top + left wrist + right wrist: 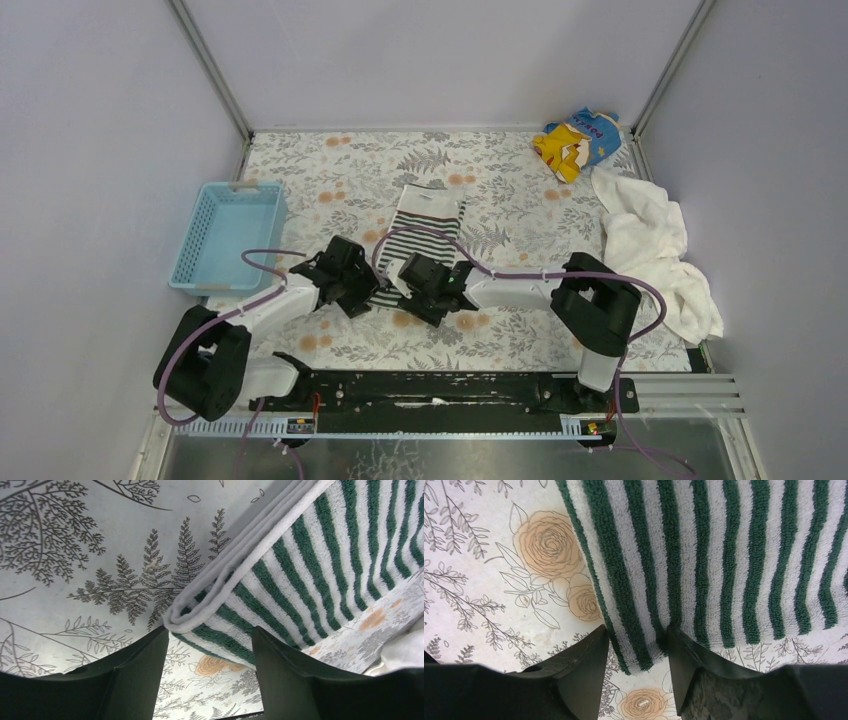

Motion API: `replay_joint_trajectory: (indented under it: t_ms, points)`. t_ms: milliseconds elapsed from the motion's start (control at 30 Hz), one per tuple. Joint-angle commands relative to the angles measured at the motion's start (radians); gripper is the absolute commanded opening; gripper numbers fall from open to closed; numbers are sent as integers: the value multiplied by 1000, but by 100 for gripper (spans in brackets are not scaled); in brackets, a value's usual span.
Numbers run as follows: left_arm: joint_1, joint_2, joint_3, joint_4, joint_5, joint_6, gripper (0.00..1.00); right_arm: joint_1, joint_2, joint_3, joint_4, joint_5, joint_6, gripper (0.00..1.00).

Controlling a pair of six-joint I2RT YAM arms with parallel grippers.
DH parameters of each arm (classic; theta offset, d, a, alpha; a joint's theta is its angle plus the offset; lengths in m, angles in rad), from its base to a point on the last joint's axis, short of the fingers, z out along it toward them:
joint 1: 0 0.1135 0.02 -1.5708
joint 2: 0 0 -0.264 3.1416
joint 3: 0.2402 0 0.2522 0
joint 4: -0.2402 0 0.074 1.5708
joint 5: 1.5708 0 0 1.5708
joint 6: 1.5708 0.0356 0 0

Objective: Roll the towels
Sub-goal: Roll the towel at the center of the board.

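At the near edge of the table [330, 345], both of your arms are reaching in toward the middle. Your left hand [210, 632] is standing open, its fingers [145, 675] straddling the near left corner of the striped towel [310, 565] without pinching it. Your right hand [638, 630] is also standing open, with another corner of that towel's near end lying between its fingers [584, 675].

The wrist cameras are showing you details the top camera is hiding behind the hands. From the left one, the towel's edge is showing as a thick, rounded fold of several layers. From the right one, the cloth is lying flat, and the stripes are reading dark green.

Only the top camera is giving you the layout. The towel is stretching away from the hands across mid-table, with the right arm's purple cable [440, 237] arching over it. The blue basket [228, 186] is sitting just left of your left arm. The white towel [650, 250] is lying heaped along the right edge, against the wall. The printed cloth [575, 140] is sitting crumpled in the far right corner. Open table is running from the striped towel's far end to the back wall, and across to the white towel.
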Motion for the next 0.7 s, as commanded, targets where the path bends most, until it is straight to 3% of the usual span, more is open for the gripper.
replay_joint_trajectory:
  t_ms: [0,233,433,667]
  points:
    - [-8,63,-21,14,-36,-32,59,38,69,-7,-68,14,24,54]
    - [1,139,33,-71,-167,-37,41,71,77,18,-68,10,70,54]
    - [51,198,51,-81,-178,-10,32,98,75,27,-63,10,80,55]
    - [111,168,32,-89,-178,18,27,105,95,32,-55,14,87,55]
